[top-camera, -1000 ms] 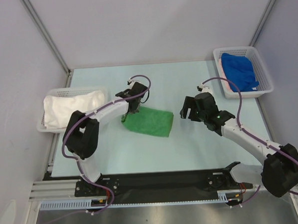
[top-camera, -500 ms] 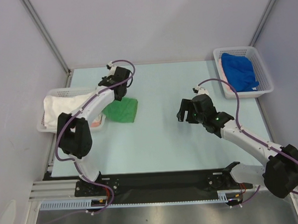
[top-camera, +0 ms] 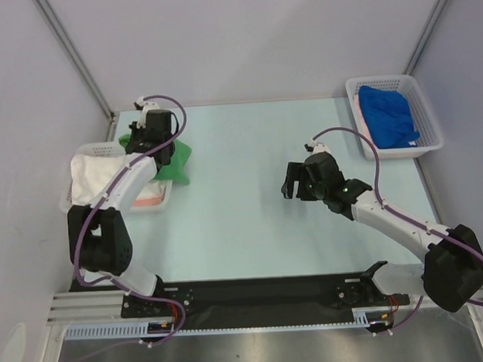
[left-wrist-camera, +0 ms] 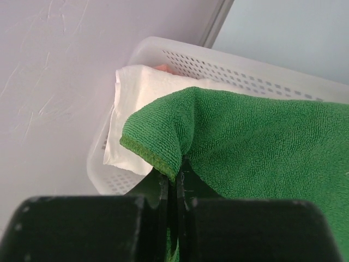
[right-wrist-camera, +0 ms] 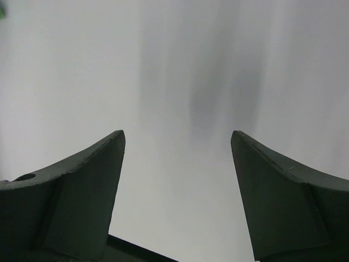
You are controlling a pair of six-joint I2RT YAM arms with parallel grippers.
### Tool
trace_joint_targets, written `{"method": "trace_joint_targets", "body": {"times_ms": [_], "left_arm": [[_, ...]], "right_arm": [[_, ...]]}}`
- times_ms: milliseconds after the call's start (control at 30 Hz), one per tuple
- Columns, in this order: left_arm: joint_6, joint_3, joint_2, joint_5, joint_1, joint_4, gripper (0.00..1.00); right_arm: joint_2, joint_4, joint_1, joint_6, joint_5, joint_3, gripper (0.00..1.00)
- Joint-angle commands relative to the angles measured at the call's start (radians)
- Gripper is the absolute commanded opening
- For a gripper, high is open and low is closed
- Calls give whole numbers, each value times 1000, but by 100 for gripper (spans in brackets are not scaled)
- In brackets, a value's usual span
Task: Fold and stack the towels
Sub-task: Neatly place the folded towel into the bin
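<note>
Pinches a fold of the green towel point(left-wrist-camera: 262, 142) in the tightly closed left gripper point(left-wrist-camera: 175, 176), over the far rim of the left basket point(left-wrist-camera: 234, 68), cloth draping down that basket's right side. Shows the white towel point(left-wrist-camera: 139, 93) inside that basket, a salmon pink towel point(top-camera: 149, 200) peeking out at its near side. Holds the right gripper point(right-wrist-camera: 177, 142) spread wide and empty, well right of the basket.

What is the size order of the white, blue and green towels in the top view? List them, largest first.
1. The white towel and the blue towel look about the same size, so they stay unranked; the white one is partly covered.
2. The green towel shows smallest, bunched up and partly hidden.
</note>
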Motion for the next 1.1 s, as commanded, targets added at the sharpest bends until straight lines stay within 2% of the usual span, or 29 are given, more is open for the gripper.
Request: {"method": "trace_joint_targets", "body": {"times_ms": [0,200,433,500,800,1033,1067], "left_arm": [[63,-52,-66,5,51,173,0],[81,-71,-91,68,154,247,0],[92,-103,-64,83,205,324,0],[71,-102,-54,97,255,318,0],[15,-95,-27,135,341,307,0],[-67,-33,24,179,396,226,0],[-74,-26,42,177,398,217,5]], "right_arm": [[4,35,6,-13,-9,34,83],[10,39,9,-21,-23,40,83],[16,40,19,-25,-29,53,83],[22,42,22,-27,-32,53,83],[54,37,31,-38,-31,75,83],[80,42,36,-39,-32,80,83],[85,45,37,-39,-32,80,83]]}}
